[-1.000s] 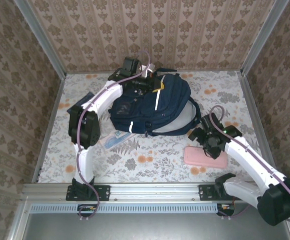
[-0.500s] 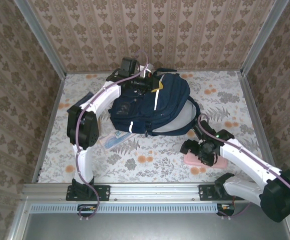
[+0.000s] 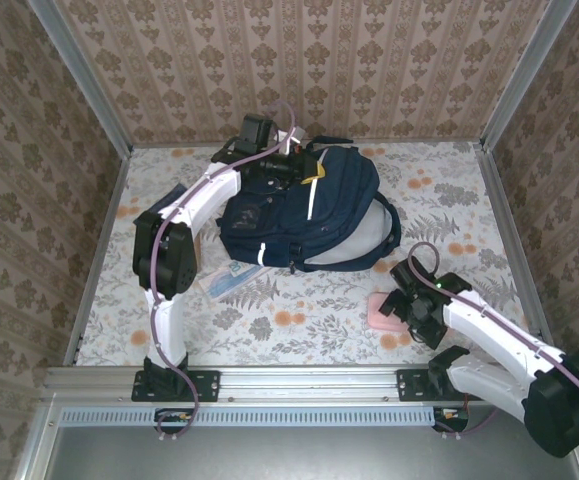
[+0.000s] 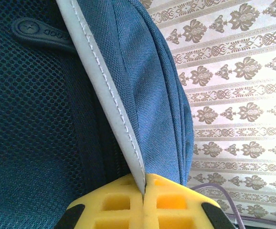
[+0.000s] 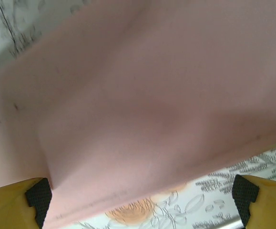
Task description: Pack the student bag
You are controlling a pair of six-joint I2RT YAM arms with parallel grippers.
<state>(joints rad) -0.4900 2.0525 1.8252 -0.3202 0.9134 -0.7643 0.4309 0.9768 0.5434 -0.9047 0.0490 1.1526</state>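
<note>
The left tool (image 4: pixel 143 187) is shut tight. Its two yellow fingers (image 4: pixel 114 205) press together on a thin grey-white strip (image 4: pixel 110 98) at the edge of the student bag (image 4: pixel 161 109). The strip runs up from the pinch toward 11 o'clock. On the 9 o'clock side of the strip is dark blue net cloth with one dark rubber tab (image 4: pixel 40 33) on it. On the 3 o'clock side is smooth blue cloth, and past that is the patterned wall (image 4: pixel 238 71).

The right tool (image 5: pixel 141 193) is wide open. One fingertip sits at 8 o'clock in its own view and the other at 4 o'clock. A flat pink thing (image 5: pixel 142 95) lies between them and very close. I cannot tell if the tips touch it.

From above, the student bag lies on the flowery counter (image 3: pixel 299 330), toward 12 o'clock from the middle. The left tool holds it at its far top edge, at about 11 o'clock on the bag. The pink thing is at 5 o'clock from the bag, apart from it. A blue and white paper thing (image 3: pixel 231 280) peeks out from under the bag at 7 o'clock.

I count two arms, two tools, one bag, one pink thing and one paper thing.
</note>
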